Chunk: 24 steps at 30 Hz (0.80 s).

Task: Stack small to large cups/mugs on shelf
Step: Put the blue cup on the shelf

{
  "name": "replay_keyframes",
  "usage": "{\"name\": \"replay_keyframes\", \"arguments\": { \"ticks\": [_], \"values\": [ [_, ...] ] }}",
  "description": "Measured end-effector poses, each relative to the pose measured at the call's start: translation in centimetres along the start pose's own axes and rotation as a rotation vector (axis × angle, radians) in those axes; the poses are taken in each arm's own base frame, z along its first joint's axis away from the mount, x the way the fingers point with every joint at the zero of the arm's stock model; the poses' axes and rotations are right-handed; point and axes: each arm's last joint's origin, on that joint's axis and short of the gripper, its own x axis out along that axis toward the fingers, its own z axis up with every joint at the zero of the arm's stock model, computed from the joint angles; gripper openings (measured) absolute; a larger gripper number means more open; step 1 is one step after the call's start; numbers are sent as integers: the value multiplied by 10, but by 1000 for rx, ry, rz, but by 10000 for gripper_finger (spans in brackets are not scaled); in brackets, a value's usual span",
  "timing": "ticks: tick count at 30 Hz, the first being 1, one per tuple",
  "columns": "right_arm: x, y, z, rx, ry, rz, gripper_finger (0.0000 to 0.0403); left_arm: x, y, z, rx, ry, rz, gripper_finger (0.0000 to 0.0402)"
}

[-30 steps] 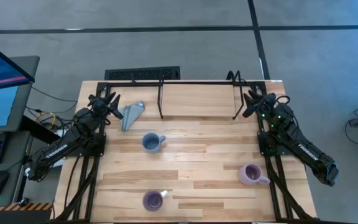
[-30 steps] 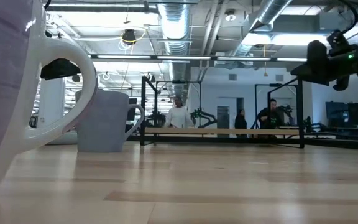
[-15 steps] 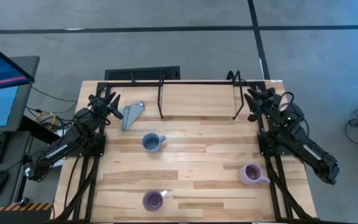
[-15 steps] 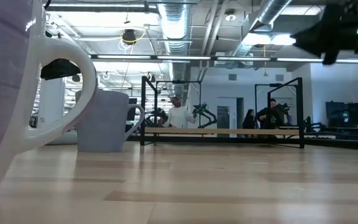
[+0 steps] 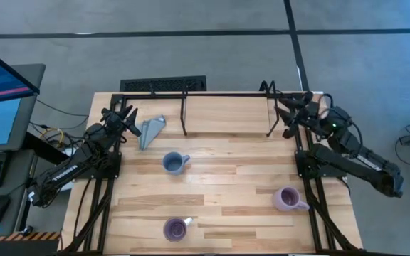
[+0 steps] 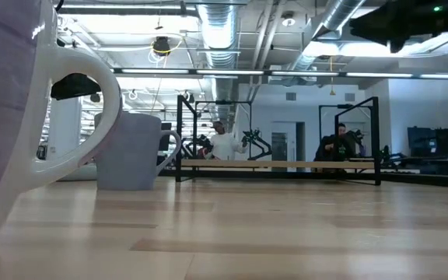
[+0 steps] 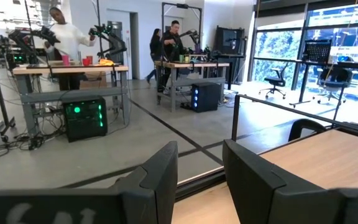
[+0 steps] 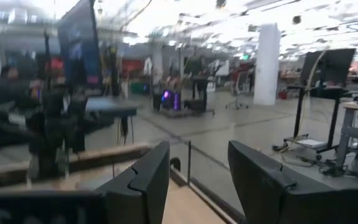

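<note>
Three smooth round mugs sit on the pale wood counter (image 5: 219, 178): blue mug (image 5: 174, 163) at center, purple mug (image 5: 176, 229) at 6 o'clock, lilac mug (image 5: 287, 199) at 4. The thin black shelf (image 5: 226, 114) stands at 12. The left gripper (image 5: 127, 117) at 10 and the right gripper (image 5: 292, 112) at 2 hold nothing, fingers apart.

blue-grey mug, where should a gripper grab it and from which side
Probably the rim and wall of the blue-grey mug, from straight above. It stands upright with its mouth open upward, and its handle points toward the table's right side, so put one finger inside and one outside on the wall away from the handle.
</note>
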Motion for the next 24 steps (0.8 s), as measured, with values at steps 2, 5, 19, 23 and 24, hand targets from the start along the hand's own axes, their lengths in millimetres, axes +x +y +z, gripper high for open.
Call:
{"name": "replay_keyframes", "arguments": {
  "ticks": [2,5,19,23,24],
  "values": [
    [9,1,1,-23,35,23,186,0,0,0,0,0,0,119],
    [22,4,4,-50,85,61,186,0,0,0,0,0,0,119],
    [83,32,38,-164,409,219,186,0,0,0,0,0,0,119],
    [95,42,53,-191,483,232,186,0,0,0,0,0,-8,119],
    [98,45,56,-197,491,237,186,0,0,0,0,1,-9,119]
  ]
}}
